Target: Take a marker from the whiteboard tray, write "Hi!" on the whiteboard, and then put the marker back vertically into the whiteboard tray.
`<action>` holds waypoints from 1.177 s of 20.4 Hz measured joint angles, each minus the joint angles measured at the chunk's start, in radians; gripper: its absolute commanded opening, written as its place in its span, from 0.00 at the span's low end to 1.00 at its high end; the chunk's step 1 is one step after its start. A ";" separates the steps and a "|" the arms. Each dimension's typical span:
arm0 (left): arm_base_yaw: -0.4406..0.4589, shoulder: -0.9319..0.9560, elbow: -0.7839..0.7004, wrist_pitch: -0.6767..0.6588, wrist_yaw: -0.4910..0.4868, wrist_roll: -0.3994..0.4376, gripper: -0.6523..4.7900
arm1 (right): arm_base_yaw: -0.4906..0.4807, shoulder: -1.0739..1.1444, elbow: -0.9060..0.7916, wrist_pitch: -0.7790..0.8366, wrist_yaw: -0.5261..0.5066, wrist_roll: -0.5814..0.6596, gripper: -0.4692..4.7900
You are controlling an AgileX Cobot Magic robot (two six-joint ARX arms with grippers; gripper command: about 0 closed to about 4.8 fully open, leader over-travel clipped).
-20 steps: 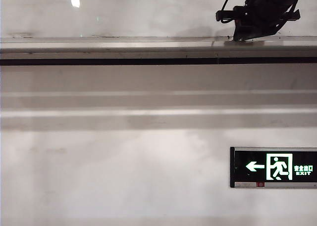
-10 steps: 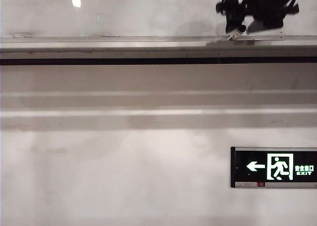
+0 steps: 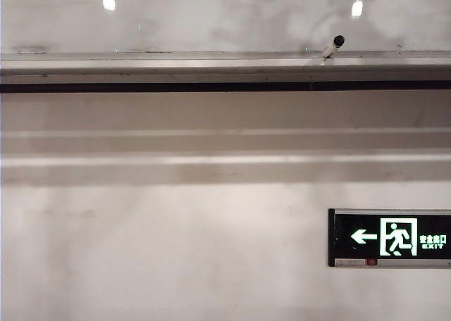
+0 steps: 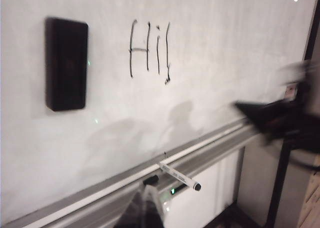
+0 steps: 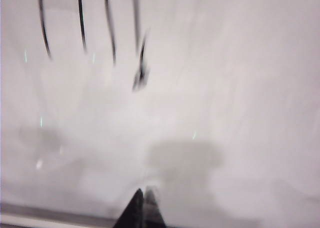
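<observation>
Evidently "Hi!" stood written on the whiteboard [image 4: 225,63]; the marker [image 3: 332,46] leaned tilted in the whiteboard tray [image 3: 176,62]. Right hand [image 5: 141,200] closed, empty; left hand [image 4: 145,208] unreadable.

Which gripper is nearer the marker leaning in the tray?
The left gripper: its fingers sit close by the marker in the tray. The right gripper, shut and empty, is farther along the tray, facing the whiteboard.

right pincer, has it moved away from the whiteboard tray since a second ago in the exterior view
Yes. A second ago it sat right over the whiteboard tray; now it has left the exterior view, leaving the marker leaning on that tray. The right wrist view shows the right pincer shut.
</observation>
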 measured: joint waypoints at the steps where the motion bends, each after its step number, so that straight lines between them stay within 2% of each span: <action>1: 0.000 -0.012 0.000 -0.005 -0.001 0.000 0.11 | 0.000 -0.050 0.000 -0.042 0.000 0.001 0.09; 3: 0.000 -0.045 0.001 -0.066 -0.007 0.000 0.11 | 0.000 -0.164 -0.003 -0.178 -0.001 0.001 0.09; 5: 0.000 -0.080 -0.011 -0.157 -0.057 0.000 0.11 | 0.000 -0.265 -0.054 -0.241 -0.001 -0.004 0.09; 9: 0.000 -0.235 -0.222 -0.159 -0.109 -0.027 0.11 | 0.000 -0.458 -0.249 -0.264 -0.033 -0.056 0.09; 14: -0.001 -0.468 -0.504 -0.085 -0.159 -0.023 0.11 | 0.000 -0.658 -0.519 -0.250 -0.043 -0.059 0.09; 20: 0.000 -0.732 -0.740 -0.080 -0.201 -0.083 0.11 | 0.000 -0.852 -0.829 -0.175 -0.046 -0.059 0.13; 24: 0.000 -0.819 -0.869 -0.074 -0.201 -0.096 0.11 | 0.000 -0.913 -0.863 -0.180 -0.044 -0.059 0.13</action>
